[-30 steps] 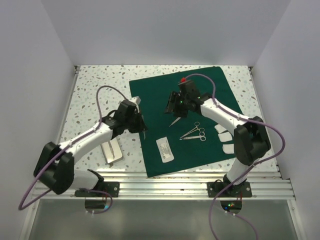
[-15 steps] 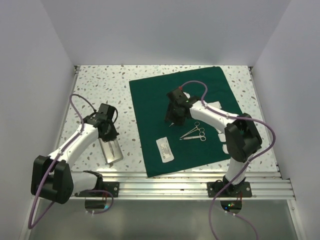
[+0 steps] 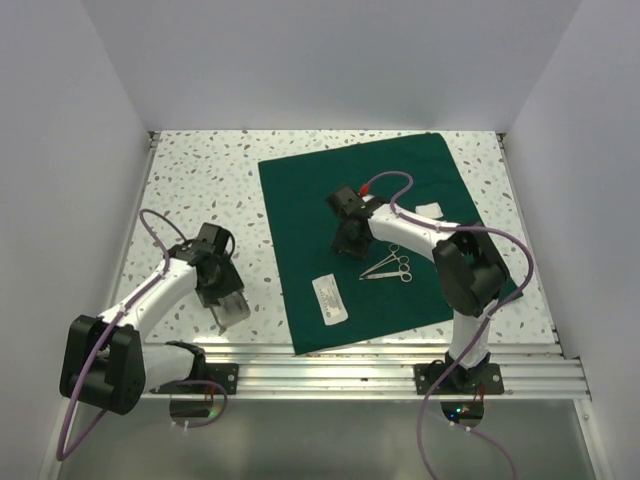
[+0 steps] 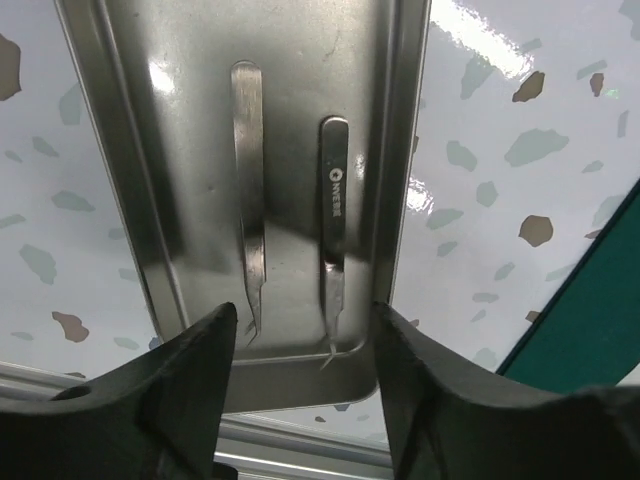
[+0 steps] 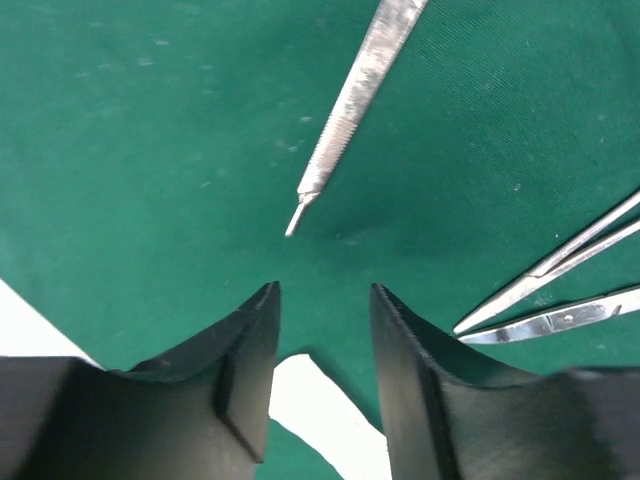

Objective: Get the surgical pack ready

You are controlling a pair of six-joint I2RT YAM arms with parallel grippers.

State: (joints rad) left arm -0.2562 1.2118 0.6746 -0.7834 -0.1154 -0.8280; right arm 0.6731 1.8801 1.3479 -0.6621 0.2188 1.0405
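- Presently, speckled white table (image 3: 200,180): the bearing surface for every item below.
- Surgical pack (image 3: 300,200): broad dark green matte cloth, spread flat as a square sheet on the right-centre of the table. It is unfolded, with instruments lying on it, so the job appears to be at the loading stage.
- Right gripper (image 3: 350,238): black, two-fingered, low over the middle of the cloth. Its jaws stand parted with nothing between them.
- Left gripper (image 3: 222,290): black, two-fingered, off the cloth to its left, above the tray. Its jaws are likewise spread and empty.
- Shallow rectangular stainless-steel tray (image 4: 190,120): on bare table, near the cloth's left edge.
- Flat white rectangular packet (image 3: 329,297): on the cloth, toward its near edge.
- Pair of silver ring-handled forceps (image 3: 388,266): on the cloth, just right of the right gripper.
- Slim straight steel instrument handle (image 5: 350,105): flat on the cloth, directly ahead of the right gripper's fingers.
  - In the right wrist view its long axis runs away and to the right.
  - Its narrow tip points back at the gap between the jaws but lies short of it, untouched.
  - The right arm is much the nearer. A short advance along that axis would likely bring the handle between the fingers.
- Two thin steel tweezers (image 4: 248,200): side by side in the tray, lengthwise, tips toward the left gripper.
- Small white square pad (image 3: 430,208): on the cloth, toward its right side.
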